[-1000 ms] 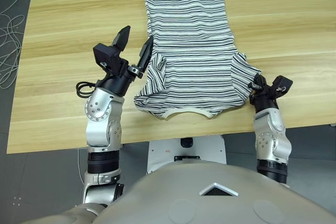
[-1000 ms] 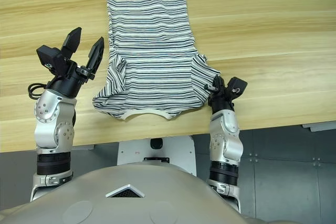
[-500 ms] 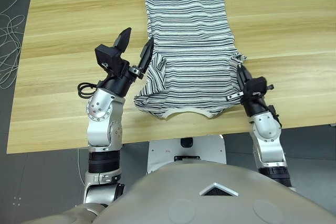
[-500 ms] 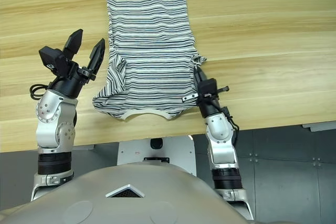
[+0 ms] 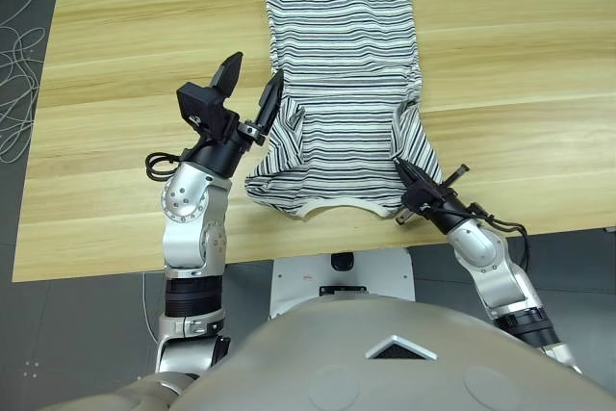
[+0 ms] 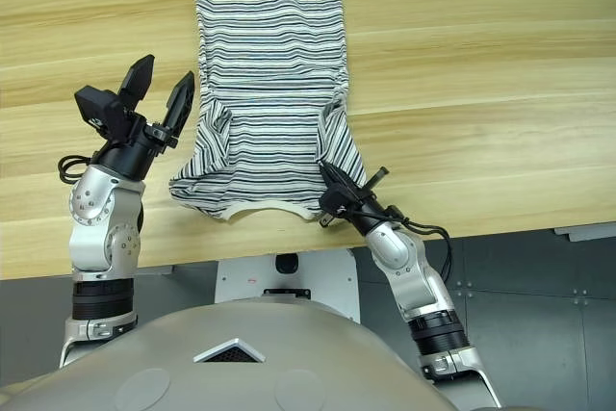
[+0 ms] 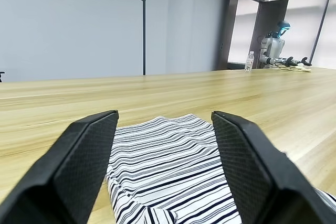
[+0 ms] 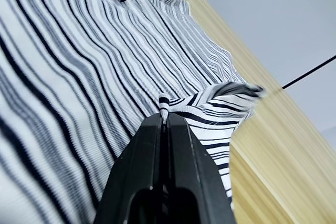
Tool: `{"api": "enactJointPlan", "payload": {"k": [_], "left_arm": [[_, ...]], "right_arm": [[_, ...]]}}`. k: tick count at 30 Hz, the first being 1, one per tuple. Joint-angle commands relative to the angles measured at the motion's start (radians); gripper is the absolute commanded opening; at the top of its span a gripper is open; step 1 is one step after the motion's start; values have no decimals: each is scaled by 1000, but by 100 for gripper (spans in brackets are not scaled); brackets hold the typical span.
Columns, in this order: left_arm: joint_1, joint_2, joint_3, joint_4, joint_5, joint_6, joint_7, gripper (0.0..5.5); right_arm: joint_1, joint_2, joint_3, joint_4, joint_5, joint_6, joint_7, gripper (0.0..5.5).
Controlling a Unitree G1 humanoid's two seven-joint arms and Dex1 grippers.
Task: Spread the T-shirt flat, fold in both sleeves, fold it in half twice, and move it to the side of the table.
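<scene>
A black-and-white striped T-shirt (image 5: 342, 64) lies on the wooden table (image 5: 144, 26), collar toward the near edge. Its left sleeve (image 5: 289, 137) is folded in over the body. My right gripper (image 5: 404, 170) is shut on the right sleeve (image 8: 220, 106), holding it low over the shirt's right half near the collar; the sleeve cloth rises from the shoulder to the fingertips. My left gripper (image 5: 255, 74) hovers open at the shirt's left edge, tilted up, with nothing between its fingers (image 7: 89, 156).
The table's near edge runs just below the collar (image 5: 346, 207). Bare wood lies to the left and right of the shirt. Cables (image 5: 14, 74) lie on the floor off the left side. A small bottle (image 7: 251, 60) stands far off on the table.
My right gripper has swung inward from the shirt's right edge, drawing the right sleeve over the body. The left gripper has barely moved.
</scene>
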Motion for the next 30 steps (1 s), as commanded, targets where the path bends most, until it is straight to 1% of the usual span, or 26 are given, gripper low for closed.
{"api": "enactJointPlan", "payload": {"k": [1,8,14,15,16,17,20,22,25,29,30], "left_arm": [[-18,-4,-9,9,13,-7,4,333],[-22,-13,-15,13,16,-9,2,333],[-25,-14,-18,19,18,-9,2,333],[-25,-13,-17,21,18,-9,1,333],[-26,-12,-17,24,18,-10,0,333],[-27,-11,-16,27,18,-10,-1,333],[-30,-8,-12,40,17,-13,-4,333],[-32,-7,-11,46,17,-14,-5,333],[-32,-6,-12,54,17,-15,-10,333],[-31,1,-14,53,15,-11,-18,333],[-38,21,-7,49,13,-15,-36,333]], "right_arm": [[-11,-35,28,9,-36,17,24,11],[-7,-47,43,2,-40,52,42,11],[-11,-26,22,-21,-4,18,-7,11],[-12,-23,19,-30,10,2,-15,31],[-13,-18,13,-37,26,-7,-21,38],[-15,-13,3,-49,63,-18,-19,62],[-23,-1,-34,-98,208,-35,16,113],[-21,2,-51,-151,359,-18,78,151],[-15,-10,-74,-221,562,57,177,200],[12,-67,-75,-267,696,112,313,261],[25,-115,-78,-269,717,95,383,276]]}}
